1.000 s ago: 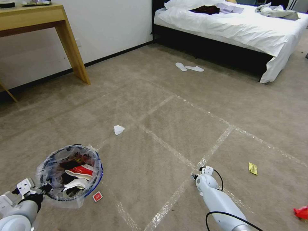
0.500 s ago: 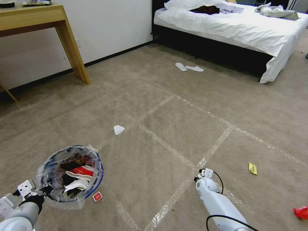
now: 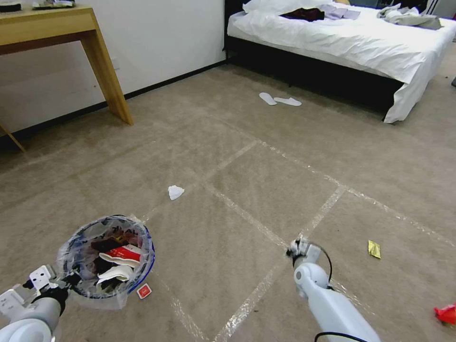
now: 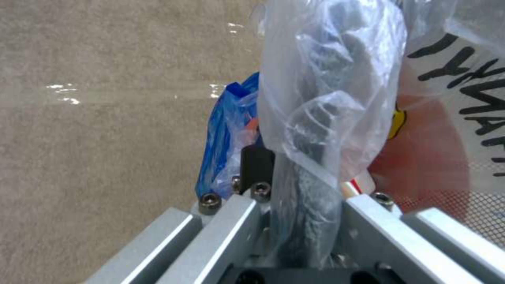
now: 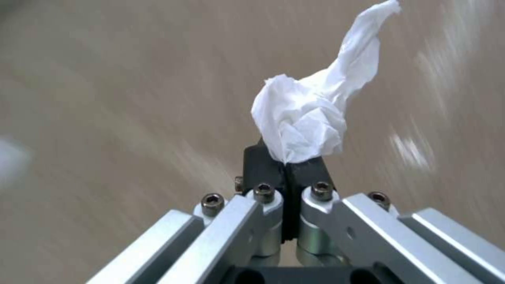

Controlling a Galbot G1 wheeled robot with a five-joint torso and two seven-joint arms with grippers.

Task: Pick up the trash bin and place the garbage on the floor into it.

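2 grippers work over taped beige floor near a bed: left gripper pinches the trash bin rim, right gripper pinches a white tissue.

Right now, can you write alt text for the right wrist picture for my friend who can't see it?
The right end effector pinches a crumpled white tissue between its shut black fingertips, with blurred tan carpet behind it.
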